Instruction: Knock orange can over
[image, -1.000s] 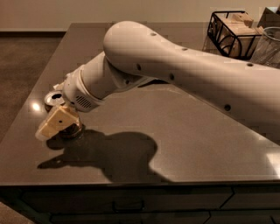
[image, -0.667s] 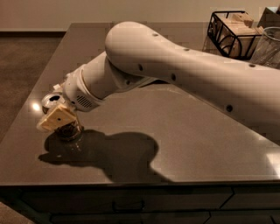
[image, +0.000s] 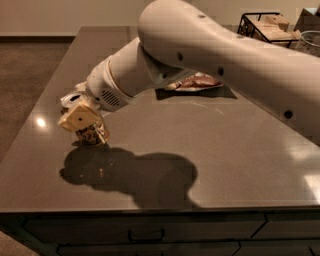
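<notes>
The dark bench (image: 225, 150) carries the white arm (image: 210, 50), now raised enough to uncover a crinkled snack bag (image: 195, 82) toward the far edge, while its claw (image: 80, 117), apart or together I cannot tell, still sits over the orange can (image: 93, 136) near the left edge.

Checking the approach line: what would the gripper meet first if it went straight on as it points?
Probably the orange can, just under the gripper near the edge of the table. Depth is unclear, so they may already touch.
</notes>
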